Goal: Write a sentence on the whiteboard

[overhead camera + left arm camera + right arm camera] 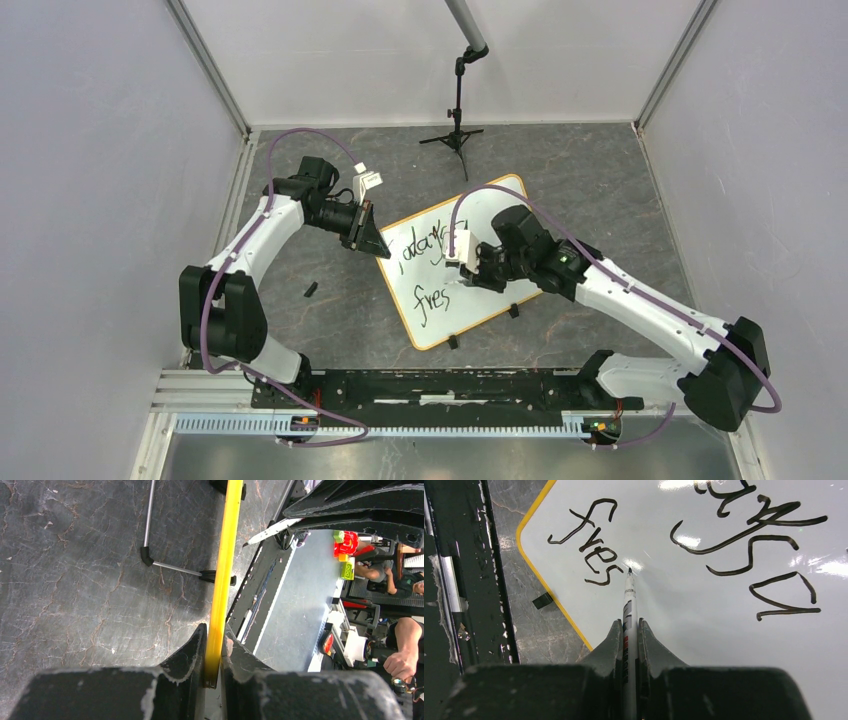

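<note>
Right tool, arm stretched leftward, grips a marker, tip just off the whiteboard beside the sentence, mid-bench. Left tool, elbow bent, pinches the board's yellow rim.

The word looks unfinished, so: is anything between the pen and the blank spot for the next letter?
Nothing visible. The marker in the right hand points just after "fres", with bare whiteboard beyond.
</note>
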You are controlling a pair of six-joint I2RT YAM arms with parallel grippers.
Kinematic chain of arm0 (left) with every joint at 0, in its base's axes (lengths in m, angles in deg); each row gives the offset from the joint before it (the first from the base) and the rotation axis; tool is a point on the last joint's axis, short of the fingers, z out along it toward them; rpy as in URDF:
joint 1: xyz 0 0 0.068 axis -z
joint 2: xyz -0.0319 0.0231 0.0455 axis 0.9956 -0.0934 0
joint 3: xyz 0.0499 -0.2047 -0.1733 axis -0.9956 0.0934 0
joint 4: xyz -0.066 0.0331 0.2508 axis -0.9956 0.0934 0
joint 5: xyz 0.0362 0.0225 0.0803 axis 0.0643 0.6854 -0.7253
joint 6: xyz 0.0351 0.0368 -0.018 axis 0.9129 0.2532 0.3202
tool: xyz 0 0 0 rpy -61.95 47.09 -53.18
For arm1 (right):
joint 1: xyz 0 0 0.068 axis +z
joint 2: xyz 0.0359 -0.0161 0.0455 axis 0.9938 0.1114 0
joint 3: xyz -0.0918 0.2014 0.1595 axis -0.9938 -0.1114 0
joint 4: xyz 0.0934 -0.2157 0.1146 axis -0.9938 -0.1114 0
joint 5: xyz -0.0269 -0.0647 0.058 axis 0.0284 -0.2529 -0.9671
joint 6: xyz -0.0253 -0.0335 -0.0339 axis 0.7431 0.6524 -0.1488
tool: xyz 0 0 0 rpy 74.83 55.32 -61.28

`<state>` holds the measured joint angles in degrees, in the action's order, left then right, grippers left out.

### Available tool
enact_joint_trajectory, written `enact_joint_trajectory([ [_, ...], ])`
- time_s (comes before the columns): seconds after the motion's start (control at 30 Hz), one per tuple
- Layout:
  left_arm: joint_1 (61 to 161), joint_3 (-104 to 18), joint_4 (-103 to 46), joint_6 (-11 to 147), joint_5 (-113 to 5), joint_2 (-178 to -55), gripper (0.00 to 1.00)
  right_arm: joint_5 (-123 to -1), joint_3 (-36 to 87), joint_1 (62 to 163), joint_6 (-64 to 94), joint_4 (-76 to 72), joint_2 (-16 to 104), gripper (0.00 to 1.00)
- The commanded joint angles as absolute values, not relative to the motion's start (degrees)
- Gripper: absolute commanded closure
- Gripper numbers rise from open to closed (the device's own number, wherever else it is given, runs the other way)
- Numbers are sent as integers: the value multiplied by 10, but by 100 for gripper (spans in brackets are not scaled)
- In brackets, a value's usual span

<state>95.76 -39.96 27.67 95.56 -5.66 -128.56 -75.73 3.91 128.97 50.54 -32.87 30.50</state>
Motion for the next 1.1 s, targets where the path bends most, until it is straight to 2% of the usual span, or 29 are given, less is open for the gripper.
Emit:
enact_joint_trajectory([
  [0.0,962,-415,261,994,-94,-1293,97,-746,72,1290,513,-315,307,100],
  [0.4,962,-414,261,994,-94,-1293,97,-707,63,1285,516,-303,325,100],
  [1.07,962,-414,261,993,-94,-1295,98,-745,-44,1289,516,-311,291,100],
])
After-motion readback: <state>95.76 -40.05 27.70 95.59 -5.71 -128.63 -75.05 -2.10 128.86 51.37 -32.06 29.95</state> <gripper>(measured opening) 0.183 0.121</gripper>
